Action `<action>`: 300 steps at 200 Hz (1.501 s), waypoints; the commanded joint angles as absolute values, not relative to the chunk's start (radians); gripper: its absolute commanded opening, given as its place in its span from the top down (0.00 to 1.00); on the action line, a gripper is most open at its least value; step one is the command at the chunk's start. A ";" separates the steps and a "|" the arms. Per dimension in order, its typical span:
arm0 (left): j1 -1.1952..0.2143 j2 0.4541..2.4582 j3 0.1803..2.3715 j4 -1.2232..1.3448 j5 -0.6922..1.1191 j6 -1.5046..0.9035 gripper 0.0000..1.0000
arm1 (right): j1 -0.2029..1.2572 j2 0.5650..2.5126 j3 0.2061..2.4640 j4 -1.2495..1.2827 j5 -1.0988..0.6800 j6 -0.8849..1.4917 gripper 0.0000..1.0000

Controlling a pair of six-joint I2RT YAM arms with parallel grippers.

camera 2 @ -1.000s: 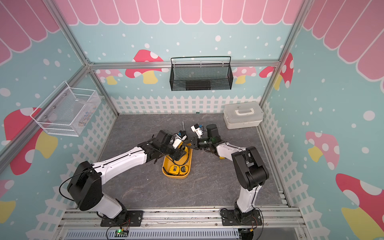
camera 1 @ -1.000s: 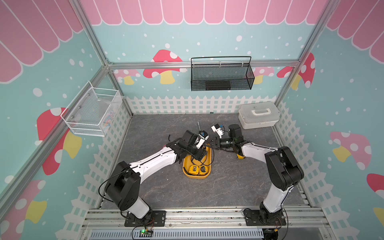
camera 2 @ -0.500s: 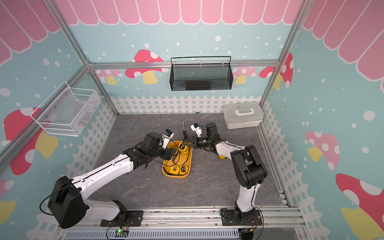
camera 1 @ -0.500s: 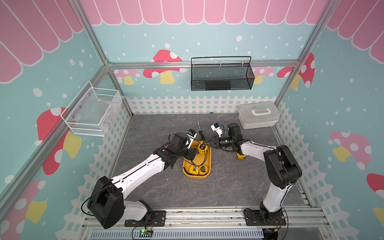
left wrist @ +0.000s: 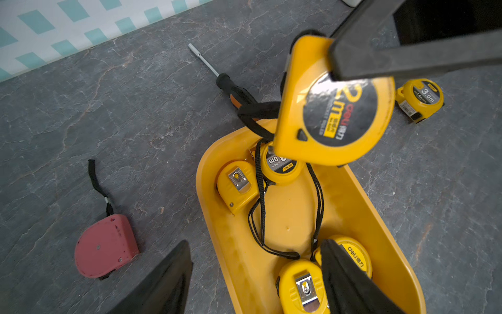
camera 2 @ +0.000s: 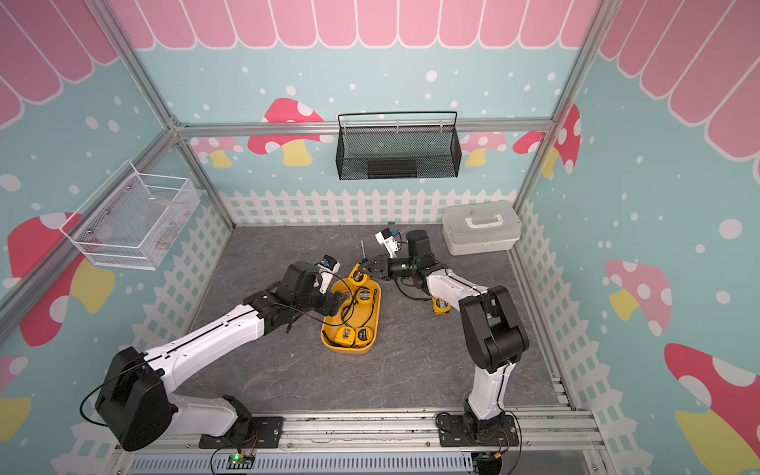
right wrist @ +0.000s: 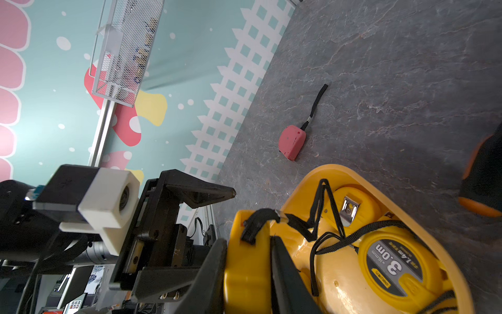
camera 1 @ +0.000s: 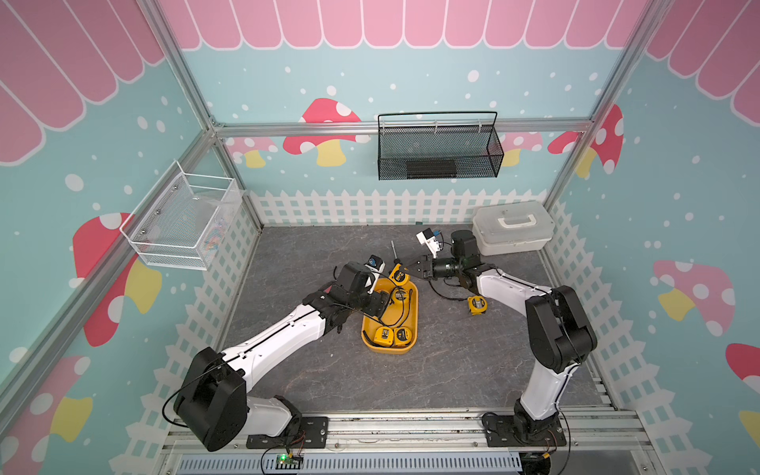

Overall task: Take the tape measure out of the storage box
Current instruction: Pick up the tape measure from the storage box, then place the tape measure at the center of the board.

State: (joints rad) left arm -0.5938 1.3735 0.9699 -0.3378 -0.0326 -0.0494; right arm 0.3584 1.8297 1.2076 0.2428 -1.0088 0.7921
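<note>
Lift-out step: right gripper (camera 1: 411,269) pinches tape (left wrist: 334,108) above far end of box (camera 1: 415,316), left gripper (left wrist: 256,244) spread over box; next move should carry tape past rim.

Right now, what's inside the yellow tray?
Four tape measures and black straps lie in the tray. A fifth tape measure, pinched by the right gripper, hangs above one end. It and the left gripper hide whatever lies beneath them.
</note>
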 commanded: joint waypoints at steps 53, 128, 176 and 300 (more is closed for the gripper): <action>-0.585 1.395 0.982 -0.314 -0.003 -0.069 0.24 | 0.172 1.810 1.217 0.141 -0.993 0.680 0.73; -0.585 1.429 0.992 -0.307 0.033 -0.077 0.24 | -0.057 1.769 1.058 0.147 -0.970 0.623 0.73; -0.585 1.457 1.000 -0.302 0.049 -0.074 0.24 | -0.177 1.704 0.922 0.168 -0.912 0.623 0.73; -0.586 1.476 1.004 -0.302 0.079 -0.072 0.24 | -0.316 1.674 0.758 0.253 -0.814 0.653 0.73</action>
